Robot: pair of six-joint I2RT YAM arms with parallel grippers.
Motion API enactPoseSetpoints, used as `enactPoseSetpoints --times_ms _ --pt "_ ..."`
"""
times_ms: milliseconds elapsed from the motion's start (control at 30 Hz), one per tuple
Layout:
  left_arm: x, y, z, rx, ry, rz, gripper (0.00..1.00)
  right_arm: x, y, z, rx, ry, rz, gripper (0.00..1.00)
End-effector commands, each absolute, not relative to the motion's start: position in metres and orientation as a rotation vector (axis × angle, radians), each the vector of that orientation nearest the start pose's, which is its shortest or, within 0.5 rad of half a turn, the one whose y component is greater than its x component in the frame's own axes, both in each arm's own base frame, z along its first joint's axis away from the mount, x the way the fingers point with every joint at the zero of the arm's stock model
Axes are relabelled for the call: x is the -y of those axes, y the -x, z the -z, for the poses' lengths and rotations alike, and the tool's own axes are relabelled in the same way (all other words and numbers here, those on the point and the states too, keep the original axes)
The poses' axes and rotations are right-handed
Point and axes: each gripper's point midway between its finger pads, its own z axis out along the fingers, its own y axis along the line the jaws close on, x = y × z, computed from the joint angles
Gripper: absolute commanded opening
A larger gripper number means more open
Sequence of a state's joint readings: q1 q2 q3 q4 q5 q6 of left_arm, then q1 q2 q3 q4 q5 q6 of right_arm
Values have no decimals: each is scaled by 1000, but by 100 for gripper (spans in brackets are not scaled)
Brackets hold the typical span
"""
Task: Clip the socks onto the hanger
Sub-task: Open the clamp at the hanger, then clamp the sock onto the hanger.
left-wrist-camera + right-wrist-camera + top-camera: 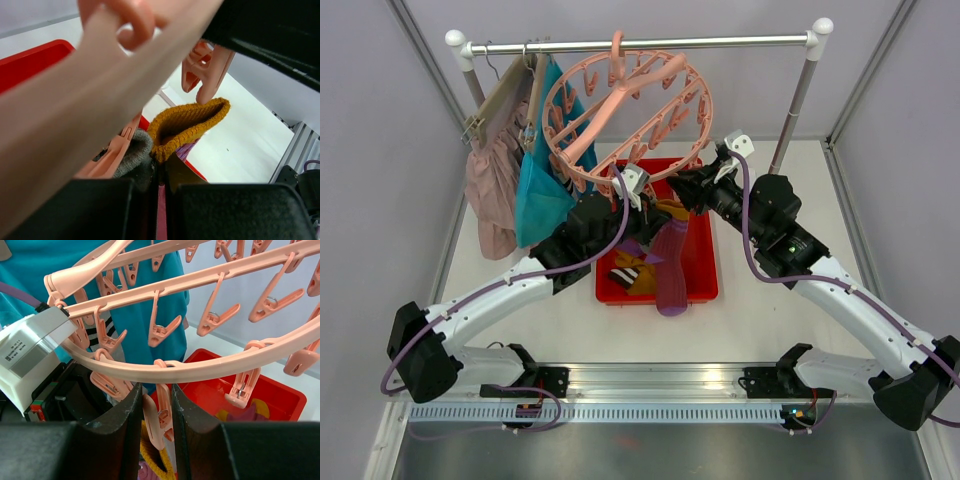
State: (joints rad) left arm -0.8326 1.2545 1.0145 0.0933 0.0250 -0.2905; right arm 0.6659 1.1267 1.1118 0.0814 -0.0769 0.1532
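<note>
The left end effector (160,176) is pressed together on the mustard cuff of a purple sock (187,125), with a grey sock (134,151) just beside it. The right end effector (157,395) pinches a dangling clip (155,421) under the rim of the pink hanger (200,371). Below them, the purple sock (670,268) hangs in the air in front of the red bin (706,272) on the surface (570,325). The hanger hangs from the rail (720,42) behind.

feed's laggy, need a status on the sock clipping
left gripper shut on purple sock, mustard cuff up. right gripper pinching a clip on the pink ring hanger. sock not clipped yet. grey sock right beside it.
</note>
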Motion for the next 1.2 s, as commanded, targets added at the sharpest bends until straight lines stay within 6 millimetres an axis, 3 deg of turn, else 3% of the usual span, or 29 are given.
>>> enactPoseSetpoints --times_ms 0,1167 --pt "334 -285 -316 -1638 -440 879 2 -260 -300 -409 -1428 426 -720 0" --pt "328 -290 -332 -1581 -380 868 2 -261 -305 -397 -1460 437 -695 0"
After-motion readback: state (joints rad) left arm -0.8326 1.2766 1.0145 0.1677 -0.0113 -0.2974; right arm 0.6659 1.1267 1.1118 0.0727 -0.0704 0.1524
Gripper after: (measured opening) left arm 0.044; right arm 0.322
